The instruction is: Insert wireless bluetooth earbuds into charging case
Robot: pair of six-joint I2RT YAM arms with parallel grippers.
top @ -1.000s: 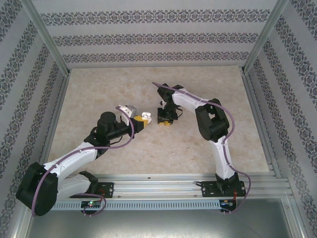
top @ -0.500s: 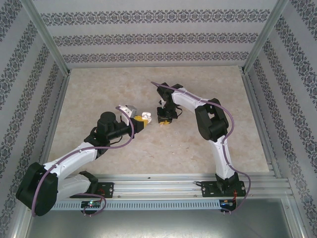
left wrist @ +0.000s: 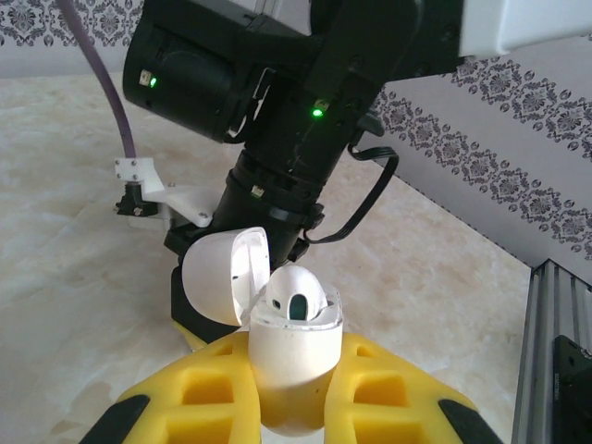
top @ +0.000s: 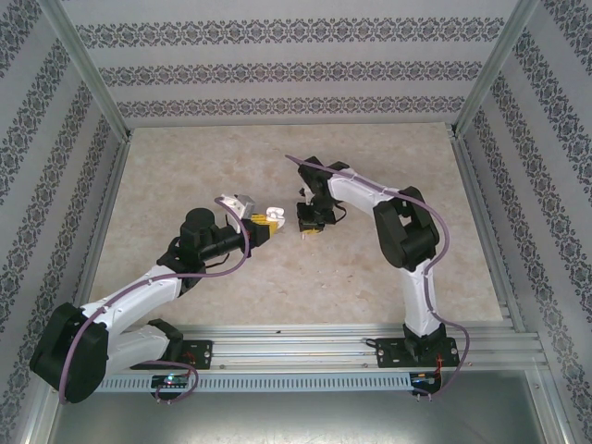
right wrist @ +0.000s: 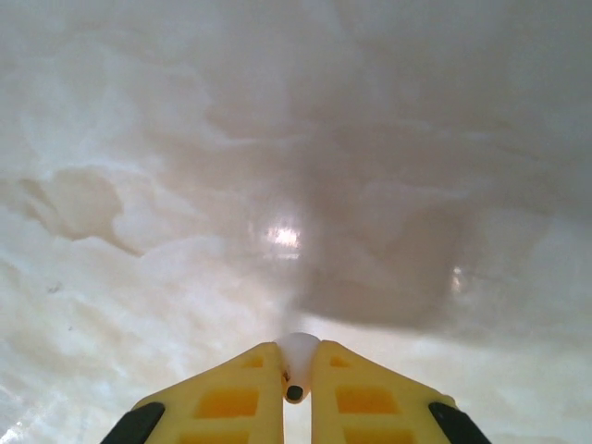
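We see the right gripper (top: pixel 310 222) pinched shut on a white earbud (right wrist: pixel 298 354), near the open charging case (left wrist: pixel 294 356) that the left gripper (top: pixel 263 222) clamps, a second earbud (left wrist: pixel 298 301) seated inside; it looks light, hard, glossy and slippery; we would grip its stem gently.

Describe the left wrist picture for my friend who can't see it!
Yellow fingers of the left gripper hold a small white case with its lid flipped open, and a white earbud sits in it. Just behind it hangs the right arm's black wrist, over a pale marbled table.
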